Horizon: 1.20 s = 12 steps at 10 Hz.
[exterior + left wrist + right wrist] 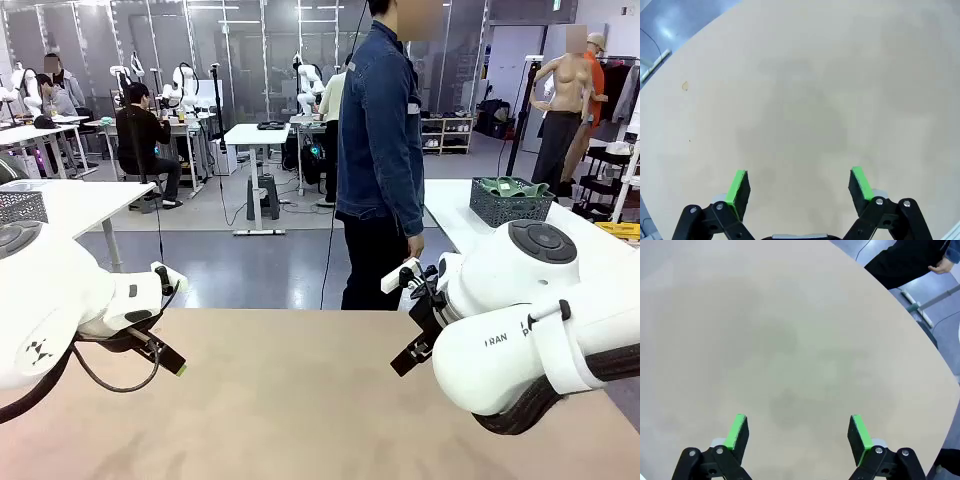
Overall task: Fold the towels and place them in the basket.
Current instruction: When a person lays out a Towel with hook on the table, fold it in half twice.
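You are starting from scratch, I judge: left hand (800, 181) and right hand (798, 422) are hanging open over the bench (300, 400), while greenish towels (512, 186) are lying heaped in the basket (505, 211) on a far side table (452, 222).

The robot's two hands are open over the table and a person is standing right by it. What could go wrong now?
1. The person's hand hangs close to the right arm; if that arm swings, it might bump them.
2. The left gripper and right gripper are open over the table, while green cloths sit in a mesh basket on another table behind, probably beyond reach.
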Available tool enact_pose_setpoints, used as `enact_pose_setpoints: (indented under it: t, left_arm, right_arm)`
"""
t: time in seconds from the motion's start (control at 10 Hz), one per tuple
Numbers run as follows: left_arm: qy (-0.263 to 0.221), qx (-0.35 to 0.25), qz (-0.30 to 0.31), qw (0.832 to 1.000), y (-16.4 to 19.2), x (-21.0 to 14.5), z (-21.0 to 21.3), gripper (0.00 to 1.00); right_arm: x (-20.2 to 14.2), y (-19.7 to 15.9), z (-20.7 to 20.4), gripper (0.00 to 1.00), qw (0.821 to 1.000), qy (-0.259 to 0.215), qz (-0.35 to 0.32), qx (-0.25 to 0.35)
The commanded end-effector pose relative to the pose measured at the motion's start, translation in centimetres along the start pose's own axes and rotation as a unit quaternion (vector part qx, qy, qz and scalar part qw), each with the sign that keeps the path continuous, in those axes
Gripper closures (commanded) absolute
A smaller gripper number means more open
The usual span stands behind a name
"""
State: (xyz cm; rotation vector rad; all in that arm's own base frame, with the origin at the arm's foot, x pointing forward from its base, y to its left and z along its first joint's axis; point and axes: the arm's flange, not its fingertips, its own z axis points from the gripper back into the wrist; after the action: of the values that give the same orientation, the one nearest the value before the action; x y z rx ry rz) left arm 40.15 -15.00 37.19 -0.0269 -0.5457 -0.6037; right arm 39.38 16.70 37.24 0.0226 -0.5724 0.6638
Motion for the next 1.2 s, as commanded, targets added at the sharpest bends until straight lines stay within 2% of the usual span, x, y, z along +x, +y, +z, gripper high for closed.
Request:
enact_pose_setpoints:
  t: [0.0, 0.9, 1.1]
  left_arm:
    - [0.0, 0.0, 0.0, 1.0, 0.0, 0.0, 0.0, 0.0]
    - [0.0, 0.0, 0.0, 1.0, 0.0, 0.0, 0.0, 0.0]
    - [0.0, -0.036, 0.016, 0.999, 1.2, 2.7, 5.9, 0.0]
  right_arm:
    - [0.0, 0.0, 0.0, 0.0, 1.0, 0.0, 0.0, 0.0]
    - [0.0, 0.0, 0.0, 0.0, 1.0, 0.0, 0.001, 0.0]
    - [2.4, -1.8, 5.4, 0.0, 0.999, -0.016, -0.02, 0.03]
